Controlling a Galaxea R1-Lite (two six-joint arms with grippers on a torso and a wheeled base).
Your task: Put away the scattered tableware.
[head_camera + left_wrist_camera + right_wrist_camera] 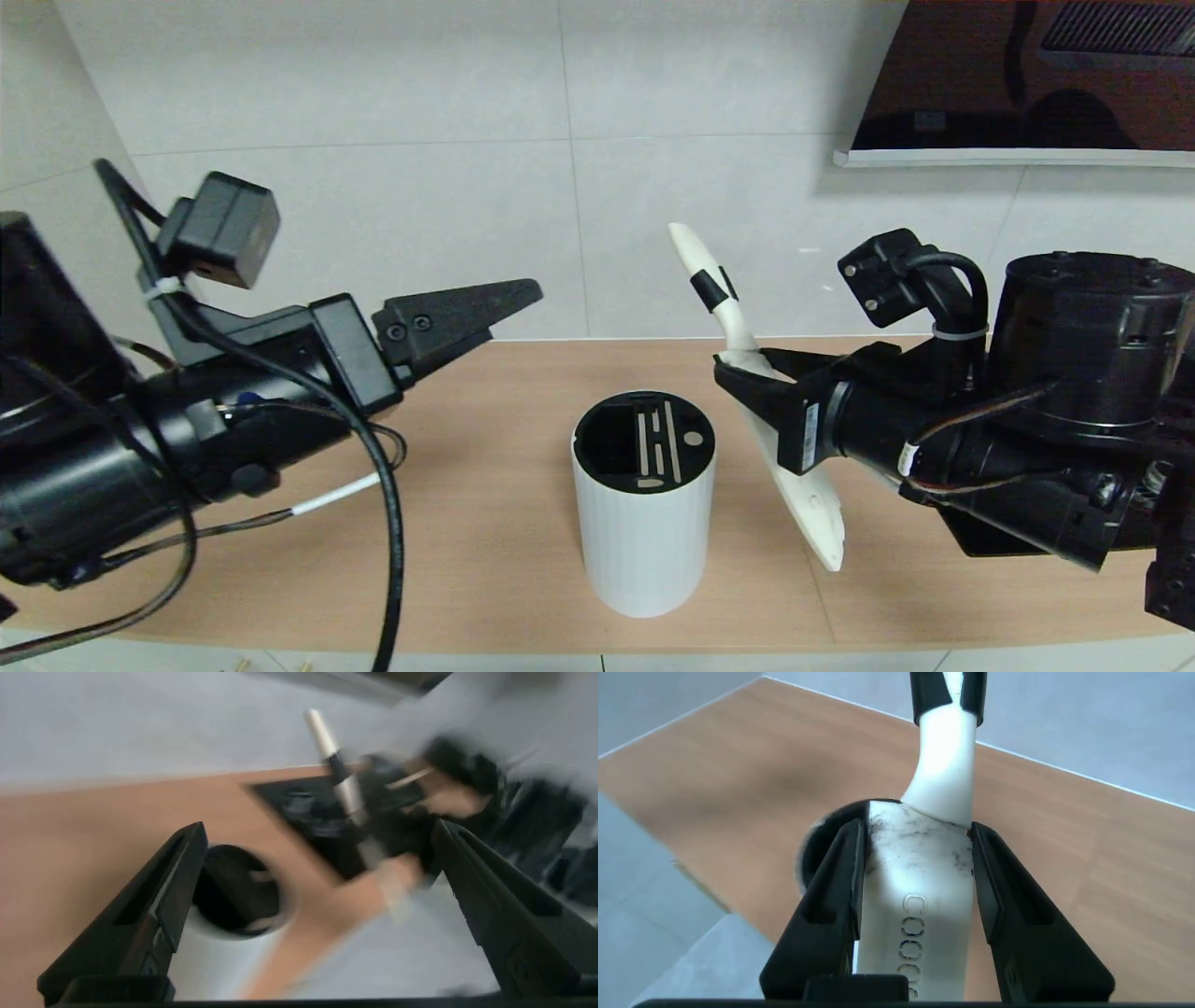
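Note:
A white cylindrical utensil holder [644, 532] with a black slotted top stands upright on the wooden counter [495, 523]. My right gripper [739, 373] is shut on a knife in a white sheath [814, 499], just right of the holder and above the counter. The knife is tilted, handle up and blade down, with a black band around its handle. In the right wrist view the fingers [836, 891] clamp the sheathed knife, and the holder's dark top [817, 849] lies behind it. My left gripper [495, 317] hangs open above and left of the holder [238, 896], nothing between its fingers [140, 924].
A flat black tray [990, 546] lies on the counter under my right arm. The tiled wall rises right behind the counter, and a dark range hood [1027, 84] hangs at the upper right. The counter's front edge runs close below the holder.

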